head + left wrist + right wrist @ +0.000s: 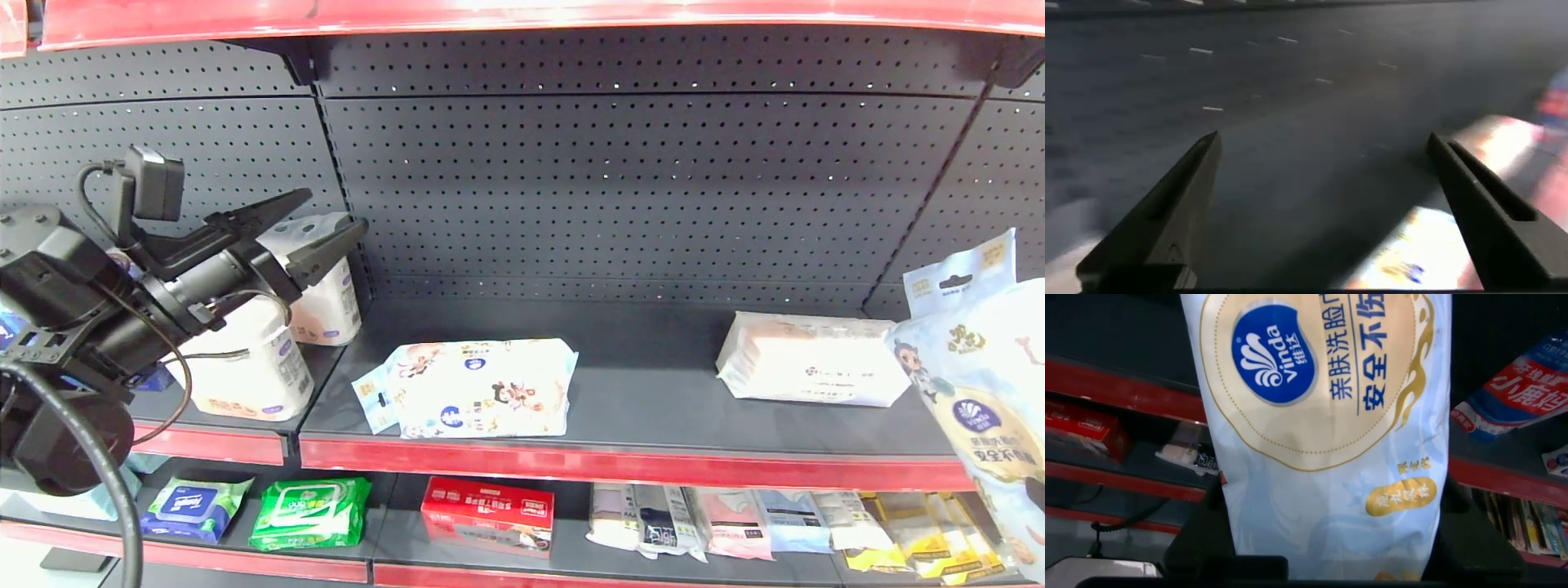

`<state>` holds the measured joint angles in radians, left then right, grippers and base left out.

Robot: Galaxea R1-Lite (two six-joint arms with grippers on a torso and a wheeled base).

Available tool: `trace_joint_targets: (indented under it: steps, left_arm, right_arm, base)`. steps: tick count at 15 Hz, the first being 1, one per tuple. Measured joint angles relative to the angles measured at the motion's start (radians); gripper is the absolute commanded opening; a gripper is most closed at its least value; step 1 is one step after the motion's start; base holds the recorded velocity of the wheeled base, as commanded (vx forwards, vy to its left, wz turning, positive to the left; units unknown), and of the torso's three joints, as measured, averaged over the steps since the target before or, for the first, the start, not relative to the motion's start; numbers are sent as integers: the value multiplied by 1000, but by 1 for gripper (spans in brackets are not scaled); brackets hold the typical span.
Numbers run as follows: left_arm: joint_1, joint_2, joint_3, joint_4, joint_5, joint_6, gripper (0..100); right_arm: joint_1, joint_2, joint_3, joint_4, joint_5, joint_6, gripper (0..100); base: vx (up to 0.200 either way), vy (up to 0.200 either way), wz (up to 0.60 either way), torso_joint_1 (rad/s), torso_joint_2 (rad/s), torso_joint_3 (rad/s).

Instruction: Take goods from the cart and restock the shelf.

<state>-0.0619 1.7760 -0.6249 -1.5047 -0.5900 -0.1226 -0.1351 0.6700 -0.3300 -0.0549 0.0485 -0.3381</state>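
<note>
1. The left hand (335, 211) hangs up and to the left of the cartoon-printed pack (478, 388), in front of the white packs of paper rolls. Its two fingers are spread wide with nothing between them; the left wrist view shows the same gap (1323, 139).
2. The right hand (1331, 514) is closed on the lower part of a pale blue bag (1323, 416).
3. That bag (980, 384) is held upright in the air, far right of the cartoon-printed pack and off the shelf (653, 408).
4. A white pack (808, 359) lies on the same board, right of the cartoon-printed pack and well apart from it.
5. One level below the cartoon-printed pack sit a red box (487, 506) and, farther left, a green pack (310, 513).
</note>
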Motion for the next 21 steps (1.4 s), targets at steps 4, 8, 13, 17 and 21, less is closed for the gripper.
trace_joint_targets:
  steps: [4,8,13,17,21]
  left_arm:
    - [-1,-53,85,37,142,26,100]
    - [21,-206,189,284,278,76,100]
    - [28,-401,311,418,364,97,100]
    - [26,-620,354,686,379,100,100]
    - [14,-826,362,908,394,102,100]
  right_arm:
    - [2,39,-49,0,0,0,0]
    - [74,56,-58,2,-8,-14,0]
    - [150,90,-75,0,1,-19,0]
    - [161,114,-105,0,10,6,0]
    - [162,110,-109,0,8,20,0]
  base:
    - [0,0,0,0,0,0]
    - [0,0,0,0,0,0]
    - [0,0,0,0,0,0]
    - [0,0,0,0,0,0]
    - [0,0,0,0,0,0]
